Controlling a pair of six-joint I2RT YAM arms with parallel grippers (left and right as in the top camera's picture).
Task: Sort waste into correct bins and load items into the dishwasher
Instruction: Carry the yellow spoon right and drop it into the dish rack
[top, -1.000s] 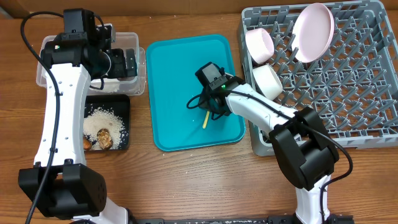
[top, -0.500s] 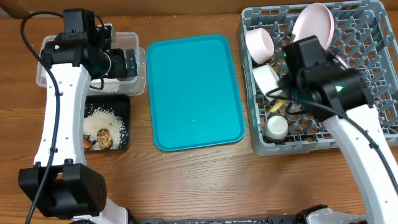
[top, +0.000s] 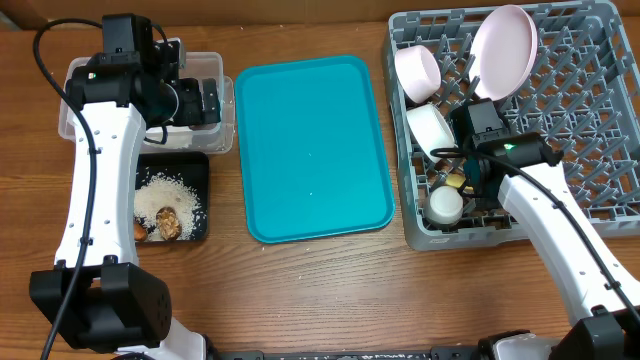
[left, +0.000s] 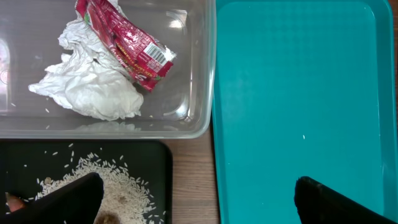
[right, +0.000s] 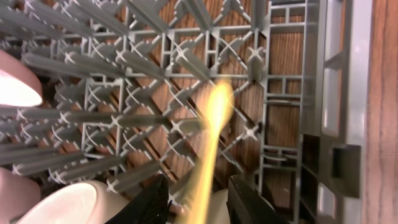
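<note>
My right gripper (top: 468, 178) is above the grey dish rack (top: 590, 150), letting go of the pale yellow spoon (right: 214, 118), which sticks out blurred between the fingers (right: 199, 186) over the lattice base (right: 280, 81). The rack holds the pink plate (top: 503, 50), a pink bowl, a white bowl (top: 418, 72) (top: 430, 128) and the small cup (top: 443, 206). My left gripper (top: 205, 100) hovers open and empty (left: 198, 183) by the clear tub (left: 199, 74), which holds the red wrapper (left: 127, 43) and crumpled paper (left: 93, 93). The black tray (top: 203, 165) holds rice (top: 165, 193), a brown piece (top: 168, 226) and the carrot (top: 139, 230).
The flat teal tray (top: 310, 150) lies bare between the bins and the rack. The rack's upright pegs stand below my right gripper. A bowl's rim (right: 68, 202) shows at the lower left of the right wrist view.
My right gripper lifted the spoon off the teal tray, carried it right over the rack and lowered it toward the pegs. The left arm has not moved.
</note>
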